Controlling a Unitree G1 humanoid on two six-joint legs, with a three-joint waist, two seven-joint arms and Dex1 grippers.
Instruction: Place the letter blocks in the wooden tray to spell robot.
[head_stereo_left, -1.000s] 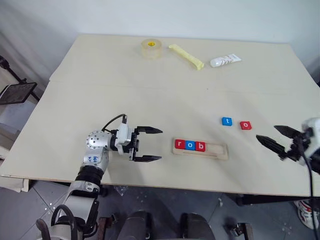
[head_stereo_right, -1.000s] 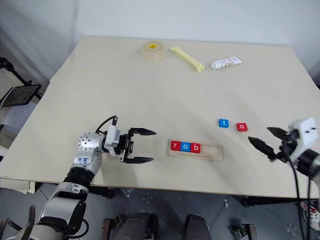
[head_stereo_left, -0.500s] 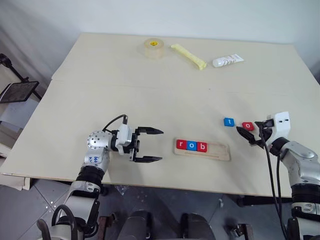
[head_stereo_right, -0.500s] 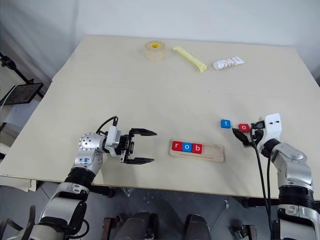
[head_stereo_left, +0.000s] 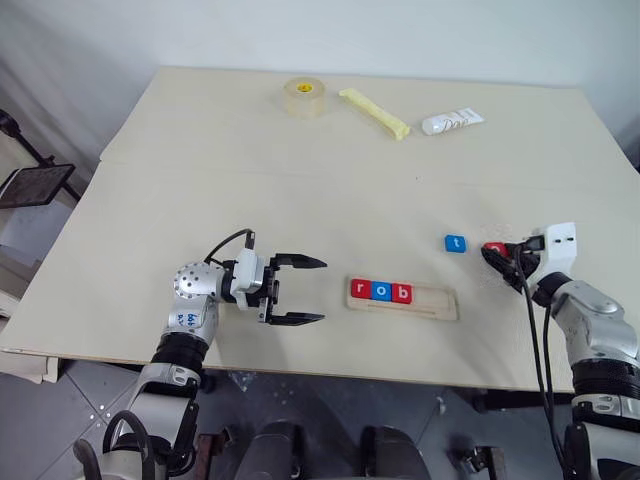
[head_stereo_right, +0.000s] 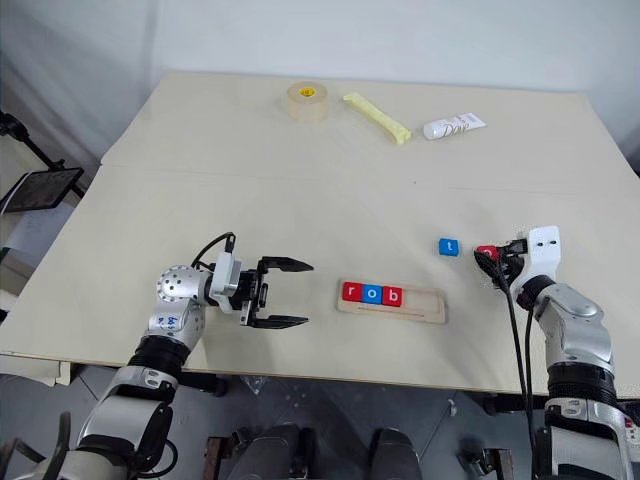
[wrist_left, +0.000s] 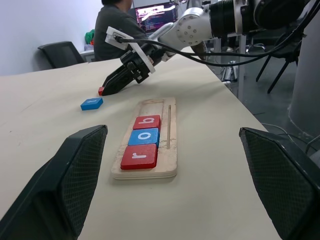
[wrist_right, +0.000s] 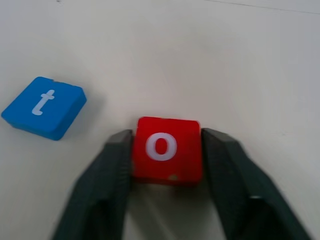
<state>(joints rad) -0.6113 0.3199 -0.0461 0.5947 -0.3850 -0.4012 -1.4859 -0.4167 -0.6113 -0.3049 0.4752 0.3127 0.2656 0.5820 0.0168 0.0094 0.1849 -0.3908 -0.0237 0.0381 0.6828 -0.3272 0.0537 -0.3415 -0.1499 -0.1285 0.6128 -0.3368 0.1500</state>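
Note:
The wooden tray (head_stereo_left: 432, 301) lies near the table's front edge with a red r (head_stereo_left: 361, 289), a blue o (head_stereo_left: 382, 291) and a red b (head_stereo_left: 402, 293) at its left end. On the table to the right lie a blue t block (head_stereo_left: 455, 243) and a red o block (wrist_right: 167, 150). My right gripper (head_stereo_left: 496, 254) is low at the table, and its fingers (wrist_right: 115, 160) press both sides of the red o. My left gripper (head_stereo_left: 305, 290) hovers left of the tray, pointing at it, open and holding nothing.
At the table's far side sit a tape roll (head_stereo_left: 304, 97), a yellow stick (head_stereo_left: 373, 112) and a white tube (head_stereo_left: 451, 122). In the left wrist view a person (wrist_left: 117, 25) sits at a screen beyond the table. The table's right edge is close to my right arm.
My right gripper came in from the right edge to the red o block, sank to the table and closed on it. The left gripper kept still.

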